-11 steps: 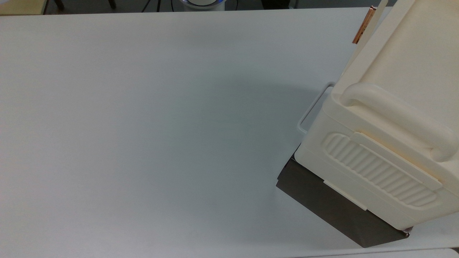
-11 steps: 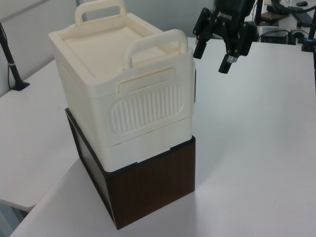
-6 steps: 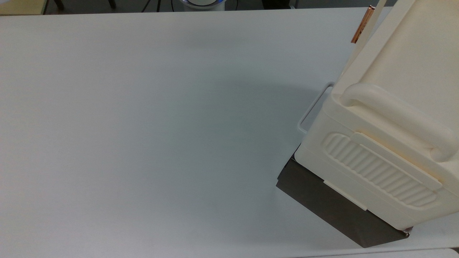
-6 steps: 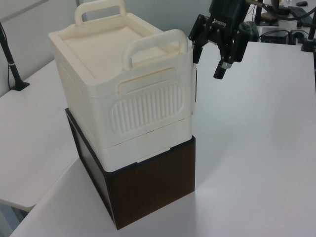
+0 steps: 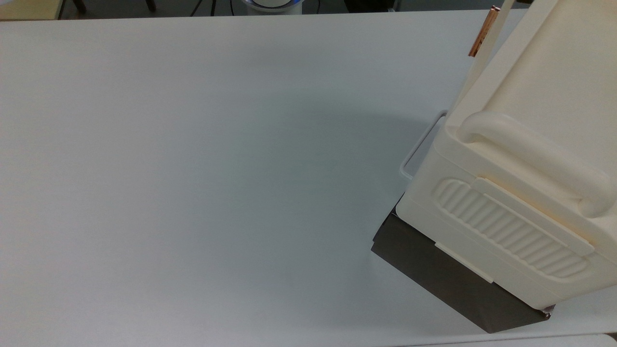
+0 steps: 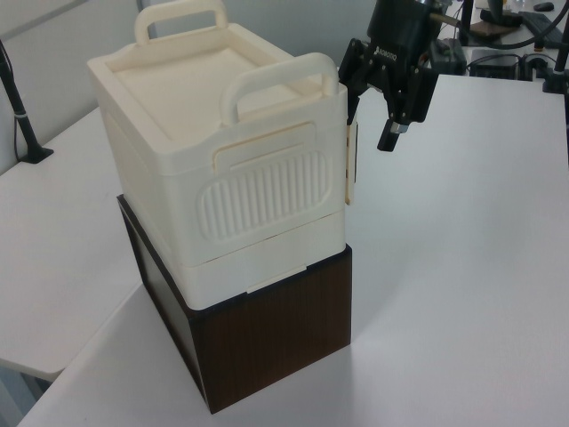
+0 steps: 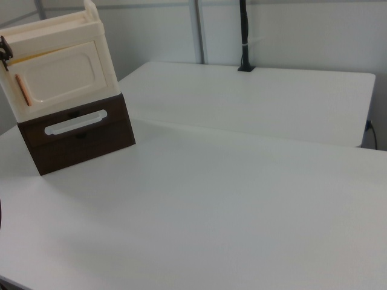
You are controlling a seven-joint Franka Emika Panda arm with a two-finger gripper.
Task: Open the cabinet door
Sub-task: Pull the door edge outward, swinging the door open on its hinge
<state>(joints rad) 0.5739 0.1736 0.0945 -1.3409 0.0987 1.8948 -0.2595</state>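
Your gripper hangs with fingers spread, one finger clear of the cabinet. Just beside and below it, the cabinet door stands slightly ajar, copper bar handle outward.

The cabinet stands on its base, which rests on the counter at the top view's right edge. In the right view, the cabinet door sits above the wire loop handle on the base front. The bar handle lies near the door's edge on the right view's left. In the left view, the hand hangs just beside the door's free edge, above the counter.
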